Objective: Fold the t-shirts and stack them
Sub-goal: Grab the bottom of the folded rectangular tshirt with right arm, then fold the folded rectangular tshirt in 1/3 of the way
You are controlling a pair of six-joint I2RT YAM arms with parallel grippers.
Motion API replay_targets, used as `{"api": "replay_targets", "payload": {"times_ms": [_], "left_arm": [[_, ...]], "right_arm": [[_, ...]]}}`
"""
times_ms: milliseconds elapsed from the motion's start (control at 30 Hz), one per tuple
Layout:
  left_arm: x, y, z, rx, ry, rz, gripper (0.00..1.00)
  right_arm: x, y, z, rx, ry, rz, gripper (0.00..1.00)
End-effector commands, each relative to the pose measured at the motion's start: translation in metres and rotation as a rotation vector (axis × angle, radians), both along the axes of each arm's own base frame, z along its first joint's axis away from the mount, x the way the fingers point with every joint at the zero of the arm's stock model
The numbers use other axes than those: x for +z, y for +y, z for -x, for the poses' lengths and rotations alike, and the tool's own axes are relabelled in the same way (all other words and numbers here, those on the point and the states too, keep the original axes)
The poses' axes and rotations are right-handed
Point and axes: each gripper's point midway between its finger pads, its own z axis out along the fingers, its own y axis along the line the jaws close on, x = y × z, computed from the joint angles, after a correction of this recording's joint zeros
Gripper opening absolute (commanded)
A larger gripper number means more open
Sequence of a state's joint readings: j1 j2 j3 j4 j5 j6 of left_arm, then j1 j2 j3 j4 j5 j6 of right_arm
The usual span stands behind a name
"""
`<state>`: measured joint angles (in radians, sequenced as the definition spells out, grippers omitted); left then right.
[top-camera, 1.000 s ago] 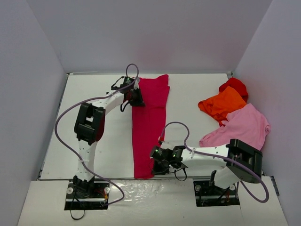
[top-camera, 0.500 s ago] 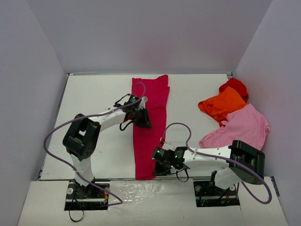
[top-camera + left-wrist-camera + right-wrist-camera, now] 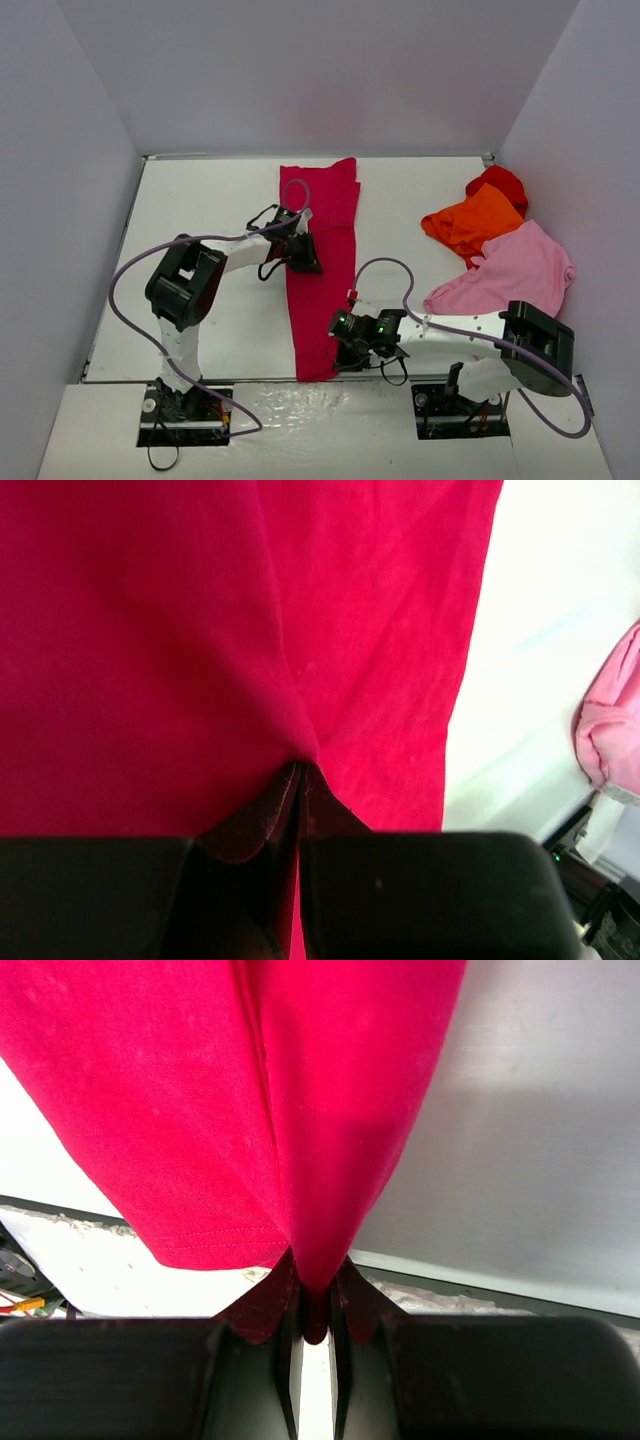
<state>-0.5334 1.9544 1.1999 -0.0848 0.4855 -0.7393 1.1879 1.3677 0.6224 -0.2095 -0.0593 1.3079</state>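
Observation:
The crimson-magenta t-shirt (image 3: 330, 210) lies folded into a long narrow strip down the middle of the table, from the far edge to the near edge. My left gripper (image 3: 309, 263) is shut over the middle of the strip's width, about halfway along; the left wrist view shows the closed jaws' tips resting on the cloth. My right gripper (image 3: 337, 351) is shut on the strip's right edge near its near end; the right wrist view shows a fold of the cloth (image 3: 300, 1080) held between the jaws (image 3: 315, 1305). The orange (image 3: 475, 220), light pink (image 3: 522, 268) and red (image 3: 500, 183) t-shirts lie crumpled at the right.
The three crumpled shirts overlap in a heap against the right wall. Grey walls enclose the white table (image 3: 200, 200) on the left, far and right sides. The table's near edge (image 3: 520, 1295) runs just under the right gripper.
My left gripper has moved from the strip's far part to its middle. The strip's near end and my right gripper have shifted slightly right.

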Motion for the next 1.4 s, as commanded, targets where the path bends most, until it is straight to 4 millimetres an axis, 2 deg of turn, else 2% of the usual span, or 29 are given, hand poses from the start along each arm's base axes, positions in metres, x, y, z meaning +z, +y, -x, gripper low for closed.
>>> {"api": "replay_targets", "payload": {"times_ms": [0,167,233,367,567,700,800,933,1033,1100,1200,1267,1367], "left_arm": [[0.024,-0.004,-0.052,0.046,-0.174,-0.001,0.00],[0.029,-0.017,-0.063,0.025,-0.166,0.049,0.00],[0.040,-0.021,-0.069,0.032,-0.205,0.073,0.00],[0.051,-0.016,-0.081,0.046,-0.259,0.051,0.00],[0.054,-0.009,-0.092,0.066,-0.261,0.070,0.00],[0.036,-0.001,-0.102,0.087,-0.232,0.051,0.00],[0.008,0.003,-0.103,0.097,-0.190,0.029,0.00],[-0.012,0.002,-0.101,0.102,-0.163,0.034,0.00],[-0.026,0.000,-0.097,0.108,-0.128,0.047,0.00],[-0.029,-0.002,-0.095,0.106,-0.124,0.062,0.00],[-0.031,-0.003,-0.091,0.106,-0.119,0.068,0.00],[-0.032,-0.003,-0.087,0.102,-0.115,0.069,0.00],[-0.034,0.000,-0.082,0.099,-0.112,0.063,0.00]], "right_arm": [[0.015,0.000,-0.005,-0.003,-0.028,-0.005,0.00],[0.022,0.003,-0.009,0.015,-0.044,-0.003,0.00],[0.021,0.002,-0.008,0.019,-0.039,0.000,0.00],[0.021,0.002,-0.008,0.022,-0.039,0.001,0.00],[0.020,0.003,-0.008,0.031,-0.039,0.007,0.00],[0.023,0.005,-0.010,0.035,-0.046,-0.001,0.00],[0.030,0.007,-0.014,0.032,-0.058,-0.015,0.00],[0.040,0.010,-0.023,0.036,-0.081,-0.031,0.00],[0.050,0.011,-0.041,0.032,-0.109,-0.033,0.00],[0.070,0.017,-0.064,0.029,-0.157,-0.053,0.00],[0.091,0.011,-0.105,0.051,-0.247,-0.024,0.00],[0.106,0.003,-0.142,0.034,-0.307,0.016,0.00],[0.123,0.000,-0.180,0.039,-0.368,0.043,0.00]]}}
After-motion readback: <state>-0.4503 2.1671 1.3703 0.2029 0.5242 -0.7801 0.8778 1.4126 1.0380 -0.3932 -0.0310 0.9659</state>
